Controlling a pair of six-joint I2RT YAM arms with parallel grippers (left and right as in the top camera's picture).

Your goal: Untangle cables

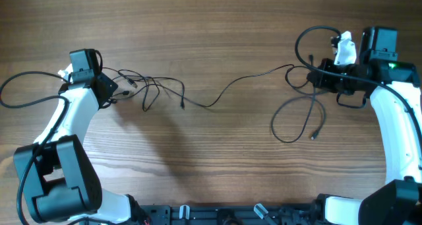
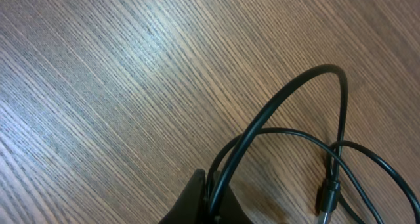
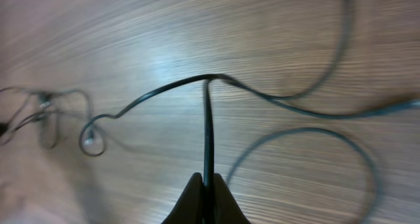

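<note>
Thin black cables (image 1: 217, 99) stretch across the wooden table from a tangle of small loops (image 1: 153, 88) on the left to loose curls (image 1: 300, 116) on the right. My left gripper (image 1: 113, 92) is shut on a cable at the tangle's left end; in the left wrist view the cable (image 2: 275, 112) arches up out of the shut gripper (image 2: 213, 201), with a small plug (image 2: 328, 198) lying beside it. My right gripper (image 1: 315, 76) is shut on a cable too; in its wrist view the cord (image 3: 207, 132) runs straight out of the gripper (image 3: 207, 184).
The arms' own thicker black wires loop at the far left (image 1: 26, 96) and above the right wrist (image 1: 313, 37). The arm bases (image 1: 59, 185) stand at the front corners. The wooden table (image 1: 217, 27) is bare at the back.
</note>
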